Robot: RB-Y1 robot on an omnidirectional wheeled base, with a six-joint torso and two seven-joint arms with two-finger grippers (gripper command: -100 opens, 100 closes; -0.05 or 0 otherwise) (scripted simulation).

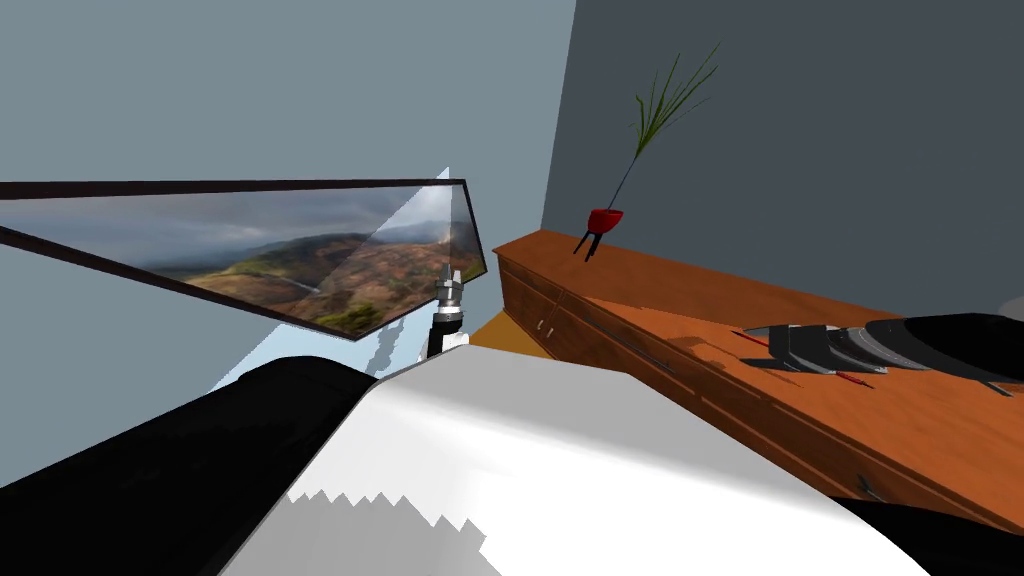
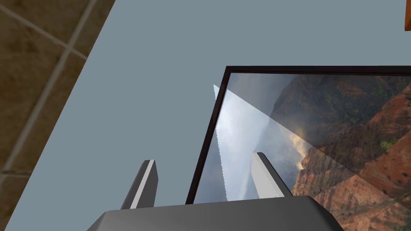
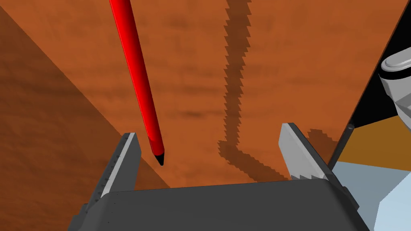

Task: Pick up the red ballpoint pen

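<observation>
A slim red pen [image 3: 138, 76] with a black tip lies on the brown wooden sideboard top [image 3: 192, 48]. My right gripper [image 3: 208, 132] hovers just over it, open. The pen's tip end sits between the fingers, close to one finger [image 3: 124, 160] and apart from both. In the head view the right gripper [image 1: 778, 346] hangs over the sideboard [image 1: 930, 420], with red slivers of the pen [image 1: 752, 340] showing on either side of it. My left gripper [image 2: 204, 158] is open with nothing in it, raised beside my chest [image 1: 452, 285].
A thin green plant in a red pot on black legs [image 1: 603, 222] stands at the far end of the sideboard. Drawer fronts with small handles [image 1: 545, 325] run along its front. The top's front edge [image 3: 361, 96] lies close beside the right gripper.
</observation>
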